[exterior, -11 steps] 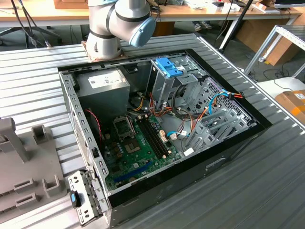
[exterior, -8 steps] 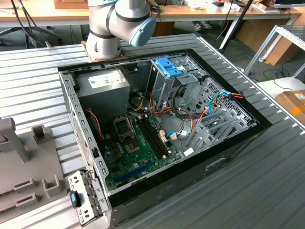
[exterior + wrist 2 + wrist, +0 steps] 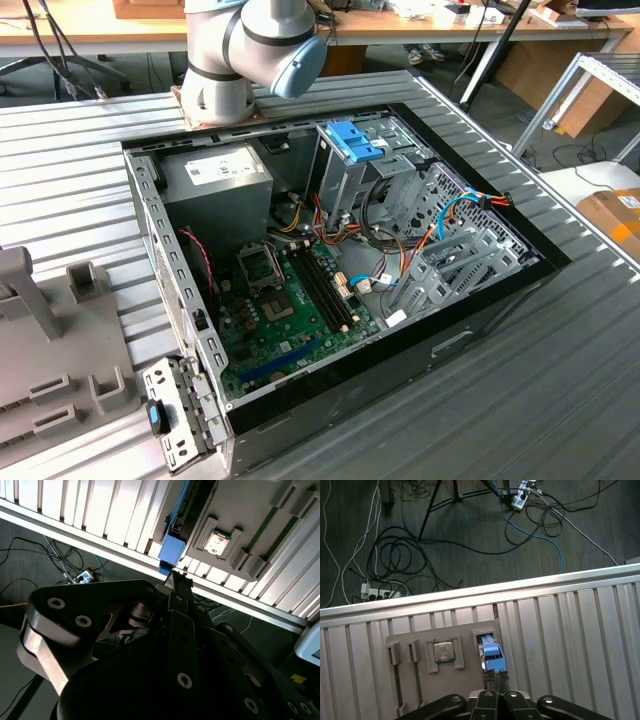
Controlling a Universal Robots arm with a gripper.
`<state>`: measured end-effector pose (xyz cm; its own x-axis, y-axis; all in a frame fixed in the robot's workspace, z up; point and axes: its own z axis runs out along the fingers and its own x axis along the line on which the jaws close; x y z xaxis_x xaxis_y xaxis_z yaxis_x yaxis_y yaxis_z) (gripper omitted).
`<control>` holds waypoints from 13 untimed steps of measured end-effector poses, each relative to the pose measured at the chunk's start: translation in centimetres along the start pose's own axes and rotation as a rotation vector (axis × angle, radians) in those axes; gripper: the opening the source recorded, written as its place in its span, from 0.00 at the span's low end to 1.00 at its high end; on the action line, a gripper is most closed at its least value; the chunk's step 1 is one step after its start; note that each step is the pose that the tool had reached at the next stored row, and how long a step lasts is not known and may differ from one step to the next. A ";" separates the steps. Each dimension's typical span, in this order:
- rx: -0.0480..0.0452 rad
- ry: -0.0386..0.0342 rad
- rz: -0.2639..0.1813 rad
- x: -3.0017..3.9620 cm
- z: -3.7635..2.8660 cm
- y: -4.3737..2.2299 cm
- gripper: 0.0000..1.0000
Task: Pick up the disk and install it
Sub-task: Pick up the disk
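1. Finding the disk, a flat black rectangular hard drive framed by bright blue plastic carrier rails, standing on edge in a narrow slot of the grey moulded plastic holder.
2. Placing that holder close to one edge of the ribbed metal tabletop, with dark floor and loose cables just beyond the edge.
3. Seeing the blue end tab in both wrist views, poking out of the slot toward the arm, next to a pocket holding a small square silver processor chip.
4. Hovering the black two-finger gripper directly over that tab, very near it but apparently not touching.
5. Showing the jaws drawn together, with nothing between them.
6. Judging the disk as rigid, dense and fairly heavy for its size, not giving under a pinch, yet sensitive to knocks and drops.
7. Treating the rails and tab as smooth, slightly springy plastic, likely flexing or slipping if pinched alone.
8. Favouring a hold across the two broad flat faces just under the tab, square to the slot. Judging this as letting the weight hang straight below the jaws instead of levering against the slot walls.
9. Noting the open black and grey desktop computer case lying around the tabletop's middle in the exterior view, close beside the holder at the exterior view's left.
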<state>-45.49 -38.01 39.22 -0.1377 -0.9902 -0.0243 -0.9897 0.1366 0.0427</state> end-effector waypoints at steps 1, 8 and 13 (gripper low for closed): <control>0.0000 0.0001 -0.007 0.00 0.01 -0.01 0.11; 0.0094 -0.0012 -0.009 0.01 0.03 -0.02 0.11; 0.0169 -0.0024 -0.009 0.00 0.03 -0.01 0.11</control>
<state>-45.47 -38.02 39.20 -0.1286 -0.9913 -0.0270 -0.9915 0.1279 0.0256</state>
